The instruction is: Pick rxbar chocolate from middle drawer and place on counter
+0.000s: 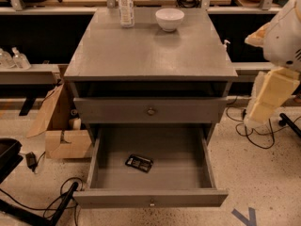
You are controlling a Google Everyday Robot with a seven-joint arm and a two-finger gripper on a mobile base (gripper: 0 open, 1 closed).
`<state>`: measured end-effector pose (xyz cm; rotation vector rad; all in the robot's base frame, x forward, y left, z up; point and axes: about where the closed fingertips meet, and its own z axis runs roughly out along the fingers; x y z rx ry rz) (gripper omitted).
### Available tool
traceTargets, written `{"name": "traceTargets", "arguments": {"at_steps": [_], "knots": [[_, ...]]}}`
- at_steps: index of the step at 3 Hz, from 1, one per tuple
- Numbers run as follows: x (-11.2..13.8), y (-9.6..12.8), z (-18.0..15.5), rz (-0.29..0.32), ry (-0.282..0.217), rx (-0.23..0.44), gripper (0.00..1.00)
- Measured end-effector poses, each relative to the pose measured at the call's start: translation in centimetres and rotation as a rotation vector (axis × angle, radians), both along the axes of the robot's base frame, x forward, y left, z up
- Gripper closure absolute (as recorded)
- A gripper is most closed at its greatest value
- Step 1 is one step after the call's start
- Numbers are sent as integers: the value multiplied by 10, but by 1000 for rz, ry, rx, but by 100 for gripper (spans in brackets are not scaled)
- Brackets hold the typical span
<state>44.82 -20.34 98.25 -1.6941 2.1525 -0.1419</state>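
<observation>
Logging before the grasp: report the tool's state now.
Tool: open and empty, in view at the right. The rxbar chocolate lies in the middle drawer.

Broad grey wooden counter (150,51) looked matt, painted smooth. Deep grey wooden middle drawer (188,173) the same; its round brass knob (151,203) dull. Flat black-brown rxbar chocolate (139,162) wrapper slightly glossy. My gripper was in view.

The drawer (150,197) stands open at 6 o'clock, the bar (139,162) flat on its floor. Bowl (170,19) and bottle (125,6) sit on the surface (150,51) at 12 o'clock. The arm (284,36) shows at 3 o'clock, its claw in frame.
</observation>
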Motion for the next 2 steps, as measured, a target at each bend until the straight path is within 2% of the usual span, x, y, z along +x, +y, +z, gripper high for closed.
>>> {"name": "traceTargets", "arguments": {"at_steps": [1, 2], "knots": [[8, 15, -49, 42, 27, 77, 0], [5, 32, -129, 86, 57, 199, 0]]}}
